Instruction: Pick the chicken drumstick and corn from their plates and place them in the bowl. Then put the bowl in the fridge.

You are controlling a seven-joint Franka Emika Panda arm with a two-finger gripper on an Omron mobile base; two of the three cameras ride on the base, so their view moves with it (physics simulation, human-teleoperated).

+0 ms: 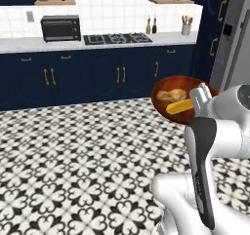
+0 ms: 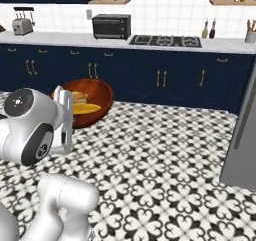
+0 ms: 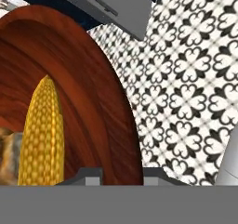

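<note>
Your pincer, clamped on the rim of the bowl, holds it above the patterned floor, corn and chicken drumstick inside.

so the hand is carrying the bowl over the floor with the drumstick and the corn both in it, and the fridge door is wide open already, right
Yes: the fridge is open, its grey door and long bar handle swung out into the room in the right base view. The rest holds: the hand grips the rim of the bowl above the patterned floor, with the corn and the chicken drumstick inside.
</note>
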